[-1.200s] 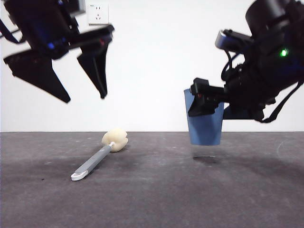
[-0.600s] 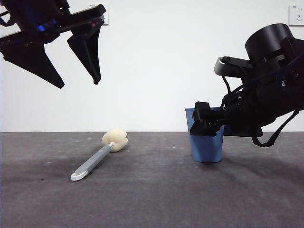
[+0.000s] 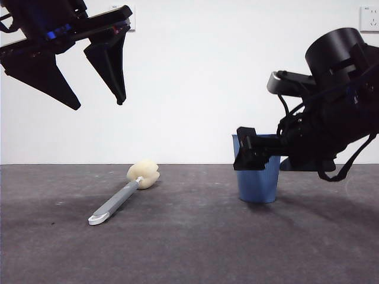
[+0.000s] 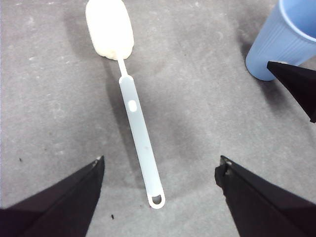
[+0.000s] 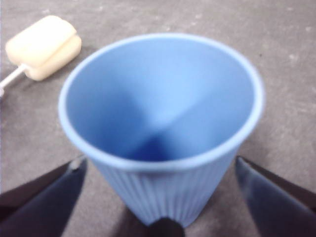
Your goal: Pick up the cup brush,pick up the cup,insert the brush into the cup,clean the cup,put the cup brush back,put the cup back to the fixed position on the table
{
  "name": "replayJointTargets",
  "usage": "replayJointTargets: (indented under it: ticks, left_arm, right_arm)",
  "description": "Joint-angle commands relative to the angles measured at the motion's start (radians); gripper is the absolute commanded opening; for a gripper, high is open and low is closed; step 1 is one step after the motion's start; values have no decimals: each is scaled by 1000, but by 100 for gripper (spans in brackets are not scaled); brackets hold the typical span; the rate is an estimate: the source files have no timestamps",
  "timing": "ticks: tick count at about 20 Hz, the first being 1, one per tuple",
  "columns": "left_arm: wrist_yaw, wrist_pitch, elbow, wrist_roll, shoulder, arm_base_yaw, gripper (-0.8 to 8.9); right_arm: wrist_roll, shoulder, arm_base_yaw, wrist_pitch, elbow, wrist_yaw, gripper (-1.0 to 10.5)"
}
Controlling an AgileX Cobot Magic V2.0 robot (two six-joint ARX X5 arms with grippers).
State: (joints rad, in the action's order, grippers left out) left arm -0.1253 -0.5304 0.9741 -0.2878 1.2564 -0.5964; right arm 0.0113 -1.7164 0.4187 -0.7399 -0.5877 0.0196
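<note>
The cup [image 3: 257,177] stood upright on the counter [image 3: 189,248] at right, between the spread jaws of the right claw [image 5: 158,165]. The cup brush [image 3: 121,198] lay flat at left, sponge far, beneath the raised, wide-open left claw [image 4: 158,170].

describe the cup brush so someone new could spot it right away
On the dark grey table, look beside the blue cup. The cup brush lies flat there, under the open left gripper. Its long grey handle and cream-yellow sponge head mark it out.
</note>
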Motion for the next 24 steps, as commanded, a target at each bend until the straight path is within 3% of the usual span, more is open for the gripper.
replayJointTargets:
  ticks: [1,6,10,14,17,21,24]
  left_arm:
    - [-3,2,-6,12,2,2,384]
    - [-3,-2,-6,13,2,2,384]
    - [2,-12,-6,54,2,2,382]
    - [15,-78,-6,133,2,2,376]
    - [102,-112,-6,170,2,2,375]
    - [220,-129,-5,185,1,2,362]
    - [288,-157,-5,186,1,2,121]
  right_arm:
    - [-6,27,-1,9,6,0,569]
    - [-17,163,0,243,6,1,568]
    - [-118,360,6,609,6,11,567]
    - [-154,603,37,941,5,61,563]
    - [-195,775,57,1110,-12,113,563]
    - [-236,908,68,1254,-92,113,550]
    - [-248,940,68,1345,-155,141,307]
